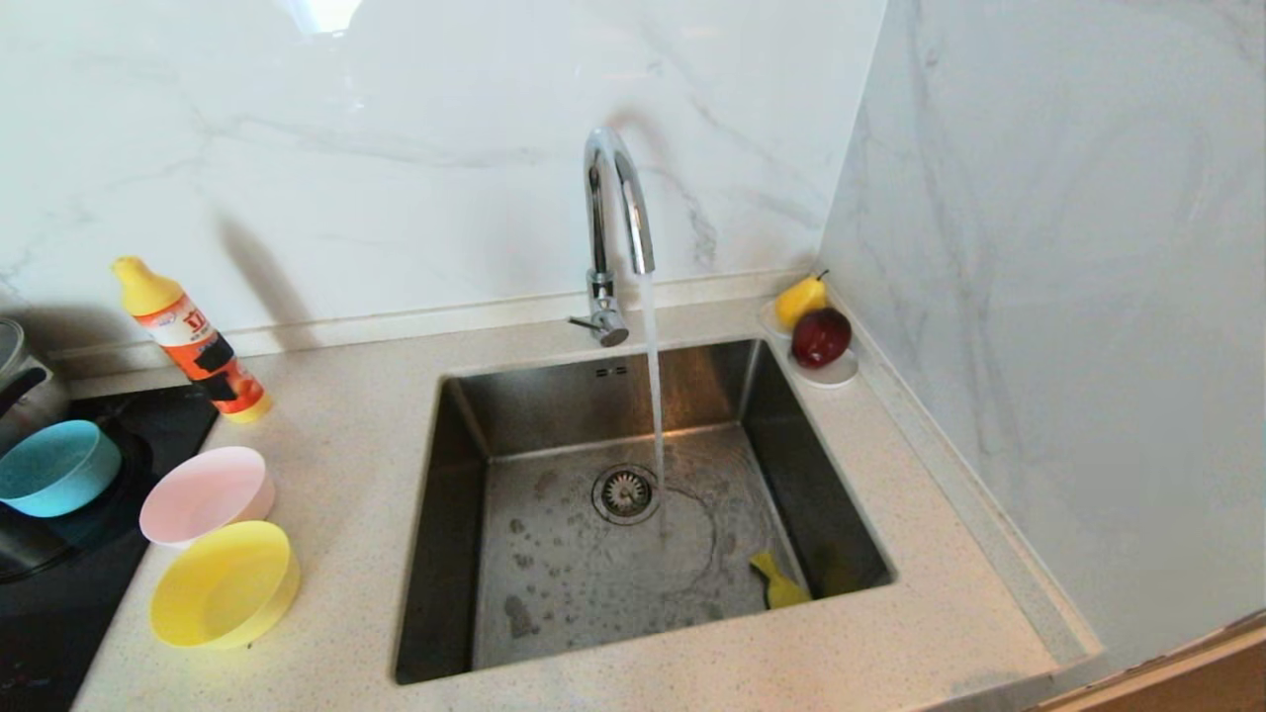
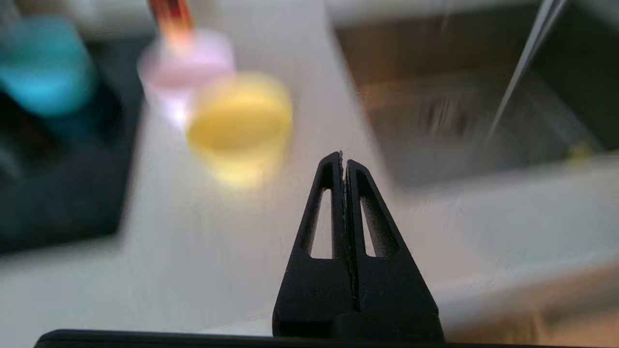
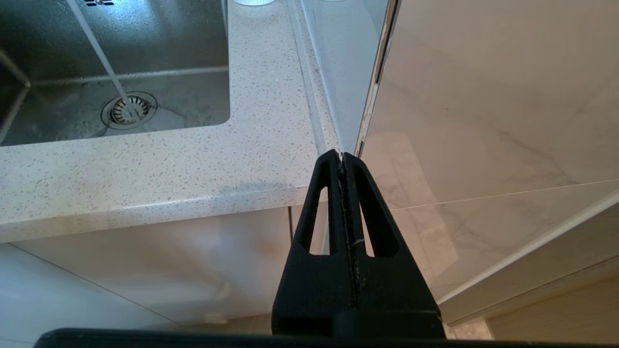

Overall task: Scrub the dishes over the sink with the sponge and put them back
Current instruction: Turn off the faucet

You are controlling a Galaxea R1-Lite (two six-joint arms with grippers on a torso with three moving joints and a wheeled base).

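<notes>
Three dishes sit left of the sink (image 1: 475, 396): a light blue bowl (image 1: 54, 467) on the black cooktop, a pale pink bowl (image 1: 206, 494) and a yellow bowl (image 1: 224, 583) on the counter. The sponge (image 1: 778, 583) lies in the sink's near right corner, mostly hidden by the rim. Water runs from the faucet (image 1: 613, 198) beside the drain (image 1: 625, 492). Neither arm shows in the head view. My left gripper (image 2: 344, 159) is shut and empty, short of the yellow bowl (image 2: 239, 116). My right gripper (image 3: 342, 157) is shut and empty, below the counter's front edge by the side wall.
A detergent bottle (image 1: 193, 341) stands at the back left. A steel pot (image 1: 20, 381) sits on the cooktop (image 1: 59, 593). A white saucer (image 1: 836, 374) with a pear and a red apple sits at the sink's back right corner. A marble wall (image 1: 1068, 297) closes the right side.
</notes>
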